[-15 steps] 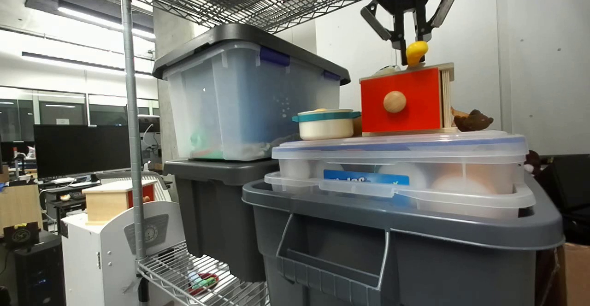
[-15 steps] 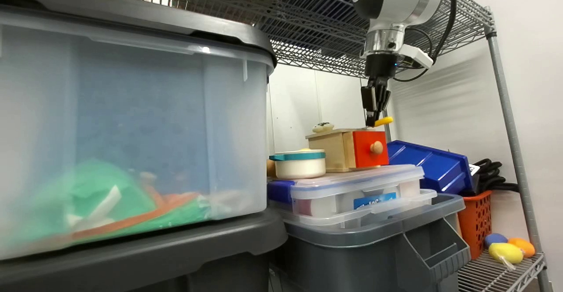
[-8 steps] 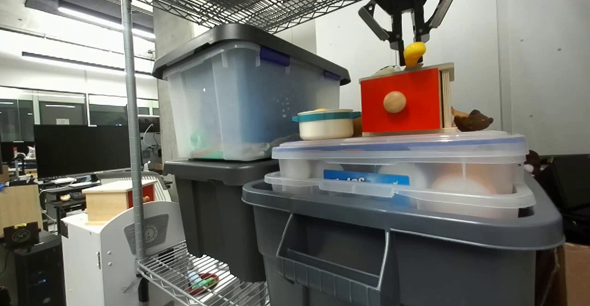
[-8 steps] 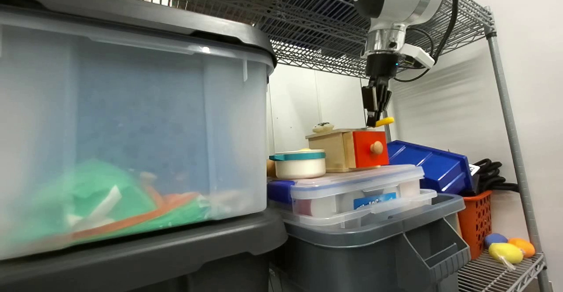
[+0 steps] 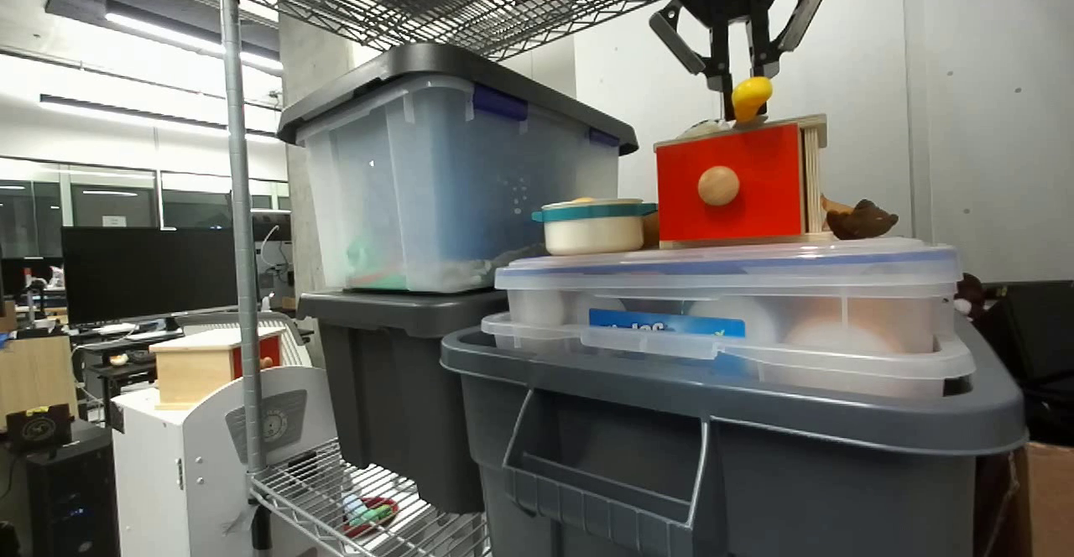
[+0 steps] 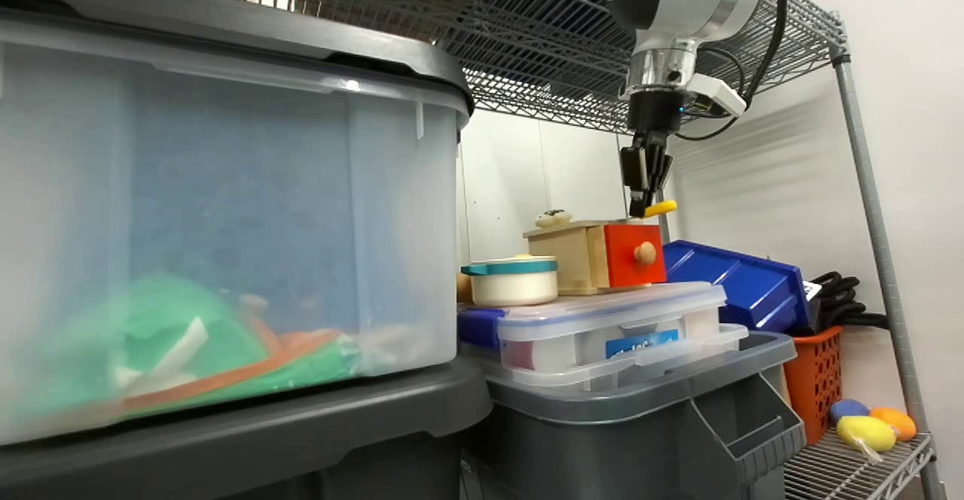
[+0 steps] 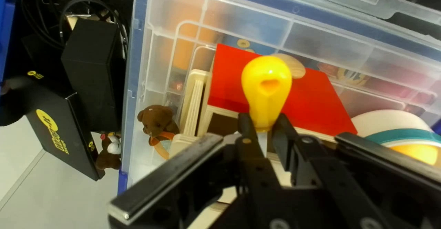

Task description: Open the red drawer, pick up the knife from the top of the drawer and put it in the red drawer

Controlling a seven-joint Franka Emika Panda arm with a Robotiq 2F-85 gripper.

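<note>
The red drawer has a round wooden knob and sits in a pale wooden box, seen in both exterior views. In the wrist view a dark gap behind the red front shows the drawer standing slightly out. The knife has a glossy yellow handle and a pale blade, partly hidden between the fingers. My gripper is shut on it where handle meets blade. The handle points out over the drawer's front edge. In an exterior view the gripper is just above the box top; whether the blade touches that top I cannot tell.
The box rests on a clear lidded tub over a grey bin. Beside it stand a cream pot and a brown toy bear. A white item lies on the box. A wire shelf hangs above.
The gripper and the knife have drifted slightly, leftward in an exterior view and a little rightward in the opposite one. The grip is unchanged, and the drawer has not moved.
</note>
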